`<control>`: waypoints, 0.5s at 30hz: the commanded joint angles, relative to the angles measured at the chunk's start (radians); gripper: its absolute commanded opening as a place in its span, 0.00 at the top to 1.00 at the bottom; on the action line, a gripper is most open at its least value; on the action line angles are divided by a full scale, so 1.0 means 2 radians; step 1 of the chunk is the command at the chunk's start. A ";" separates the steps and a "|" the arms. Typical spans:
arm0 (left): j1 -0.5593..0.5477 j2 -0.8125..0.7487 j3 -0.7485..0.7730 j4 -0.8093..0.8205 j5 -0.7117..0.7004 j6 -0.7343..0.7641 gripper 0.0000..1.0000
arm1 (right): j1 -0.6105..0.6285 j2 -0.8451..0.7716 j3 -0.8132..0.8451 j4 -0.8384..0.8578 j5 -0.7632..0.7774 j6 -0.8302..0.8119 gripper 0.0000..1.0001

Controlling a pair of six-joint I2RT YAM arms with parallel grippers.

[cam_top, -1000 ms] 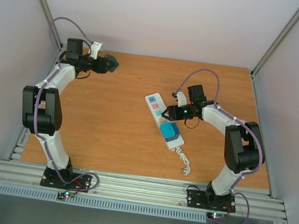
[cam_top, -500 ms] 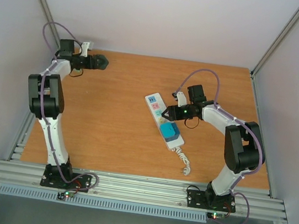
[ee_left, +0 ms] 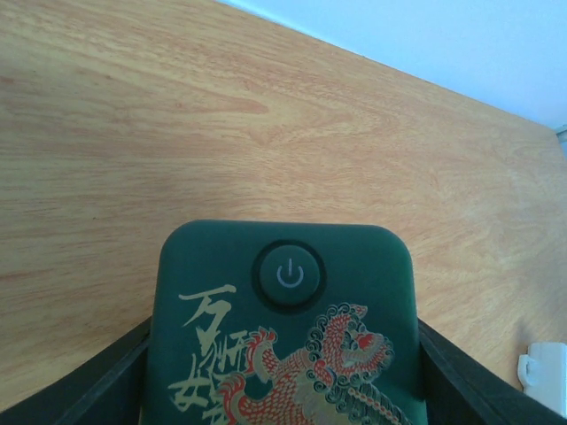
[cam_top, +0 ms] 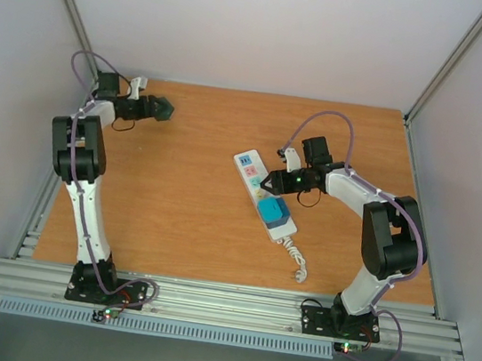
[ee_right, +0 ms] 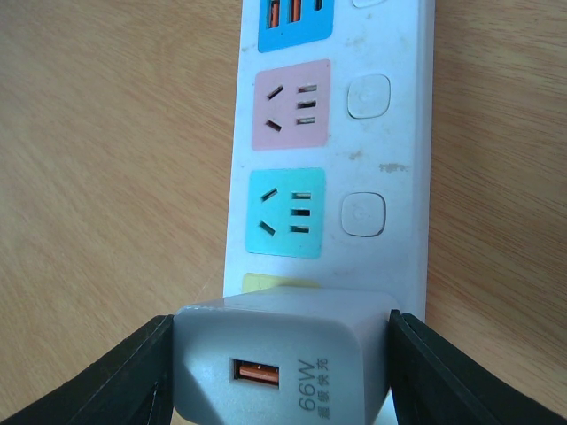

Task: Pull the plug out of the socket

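Observation:
The socket is a long white power strip [cam_top: 252, 182] with pastel panels, lying mid-table; it also shows in the right wrist view [ee_right: 390, 150]. My right gripper [cam_top: 268, 184] [ee_right: 279, 354] is shut on a grey 66W charger plug [ee_right: 283, 367] that sits over the strip's yellow panel [ee_right: 266, 283]. I cannot tell whether its pins are still in. My left gripper [cam_top: 163, 109] [ee_left: 283, 372] is at the far left, shut on a dark green plug block [ee_left: 283, 310] with a power button and a lion print, held above the table.
A teal block [cam_top: 272, 210] sits on the strip's near end, and the curly white cord [cam_top: 298, 263] trails toward the front edge. A small white part [ee_left: 543, 376] shows at the right edge of the left wrist view. Enclosure walls surround the wooden table [cam_top: 176, 198].
My left arm has drawn back toward the far left, carrying the green block left and slightly nearer. The right arm and the strip have not moved.

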 commanded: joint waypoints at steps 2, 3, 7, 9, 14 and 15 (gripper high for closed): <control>0.004 0.016 0.023 0.036 0.025 -0.023 0.61 | 0.012 0.052 -0.024 -0.030 0.058 0.012 0.72; 0.004 0.019 0.025 0.035 0.025 -0.025 0.61 | 0.012 0.053 -0.024 -0.030 0.058 0.012 0.72; 0.006 0.032 0.036 0.022 0.029 -0.031 0.58 | 0.012 0.052 -0.023 -0.030 0.060 0.012 0.72; 0.007 0.035 0.036 0.022 0.030 -0.035 0.57 | 0.012 0.050 -0.024 -0.029 0.061 0.012 0.72; 0.008 0.039 0.035 0.017 0.026 -0.038 0.49 | 0.012 0.049 -0.024 -0.029 0.061 0.012 0.72; 0.008 0.038 0.034 0.015 0.023 -0.037 0.44 | 0.012 0.049 -0.024 -0.029 0.061 0.012 0.72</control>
